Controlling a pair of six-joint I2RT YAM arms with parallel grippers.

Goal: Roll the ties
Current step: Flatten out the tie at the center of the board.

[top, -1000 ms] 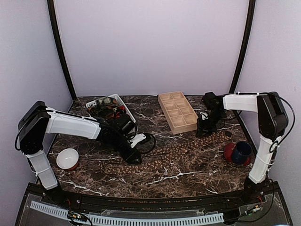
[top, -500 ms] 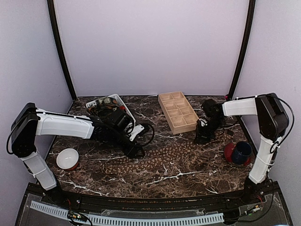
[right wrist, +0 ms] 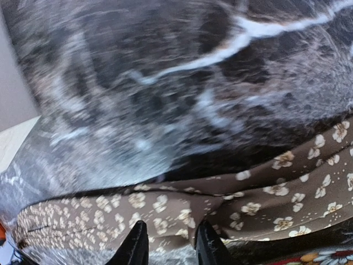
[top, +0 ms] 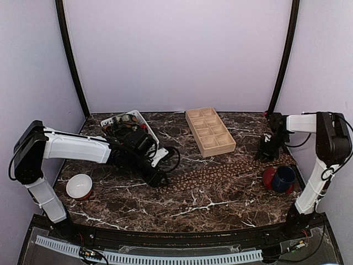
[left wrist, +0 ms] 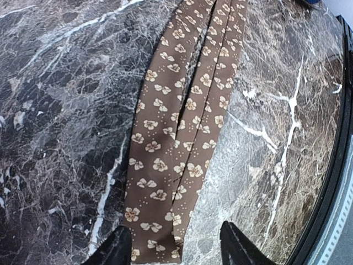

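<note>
On the dark marble table (top: 220, 204), a brown tie (top: 215, 172) is laid flat in front of the wooden tray (top: 208, 131). Left of the tray, its end is straddled by the left gripper (left wrist: 175, 236), whose fingers are spread apart. Right of the tray, the right gripper (right wrist: 168, 234) is over it with its fingers apart.

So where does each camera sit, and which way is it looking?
Top external: high behind the robot, looking down on the table; left arm and right arm show.
Left wrist: on the left arm, looking down at the brown tie; its fingers show.
Right wrist: on the right arm, close above the tie; its fingers show.
Shared: all three show that tie.
</note>
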